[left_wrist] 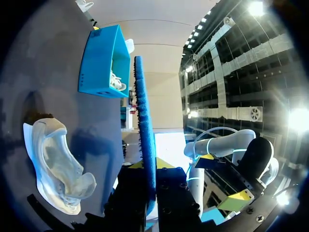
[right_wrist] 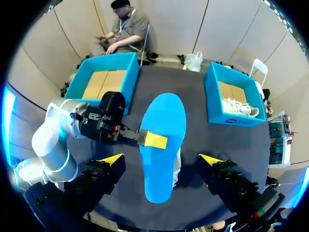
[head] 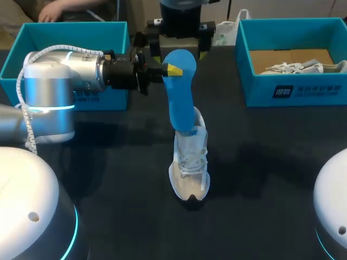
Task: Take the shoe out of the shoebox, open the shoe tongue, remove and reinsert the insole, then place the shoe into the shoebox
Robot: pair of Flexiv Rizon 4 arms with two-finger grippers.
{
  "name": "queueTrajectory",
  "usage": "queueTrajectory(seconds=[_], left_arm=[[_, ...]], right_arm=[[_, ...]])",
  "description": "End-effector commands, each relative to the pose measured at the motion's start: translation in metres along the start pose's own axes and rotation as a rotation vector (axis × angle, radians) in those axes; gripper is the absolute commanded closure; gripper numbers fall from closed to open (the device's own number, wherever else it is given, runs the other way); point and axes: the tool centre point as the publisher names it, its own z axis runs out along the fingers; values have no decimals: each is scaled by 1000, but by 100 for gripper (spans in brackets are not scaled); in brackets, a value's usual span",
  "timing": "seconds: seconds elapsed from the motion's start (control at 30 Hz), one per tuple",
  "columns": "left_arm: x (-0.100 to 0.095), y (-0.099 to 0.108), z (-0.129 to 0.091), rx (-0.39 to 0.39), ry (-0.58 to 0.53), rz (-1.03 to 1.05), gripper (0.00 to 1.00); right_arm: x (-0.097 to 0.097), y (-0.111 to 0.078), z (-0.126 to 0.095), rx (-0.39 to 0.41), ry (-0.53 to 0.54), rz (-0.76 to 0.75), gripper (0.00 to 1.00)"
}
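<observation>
At frame centre, the blue insole (head: pixel 180 100) is held level over the heel of the white sneaker (head: pixel 190 162) by the left gripper (head: pixel 172 69), clamped near one end, while the right gripper (right_wrist: pixel 161 159) is spread empty; the sneaker could be toppled if the insole's other end snags.

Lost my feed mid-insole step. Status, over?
Left gripper shut on blue insole, one end over white shoe opening. Right gripper open above it, touching nothing. Nothing seen blocking the shoe.

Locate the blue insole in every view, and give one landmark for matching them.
Head view: blue insole mid-table, one end over the shoe.
Left wrist view: edge-on, clamped in the left gripper.
Right wrist view: broadside, ahead of the right gripper.
Landmark: the shoebox holding a shoe.
</observation>
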Motion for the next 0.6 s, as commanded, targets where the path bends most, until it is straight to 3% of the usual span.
queueTrajectory(seconds=[0.03,0.3,0.6], left_arm=[[0,-1,0,-2,-2,0,100],[0,-1,0,-2,-2,0,100],[0,-1,0,-2,-2,0,100]], right_arm=[[0,0,0,0,1,1,0],[-3,1,-1,9,11,-4,0],[-19,1,-3,7,134,5,0]])
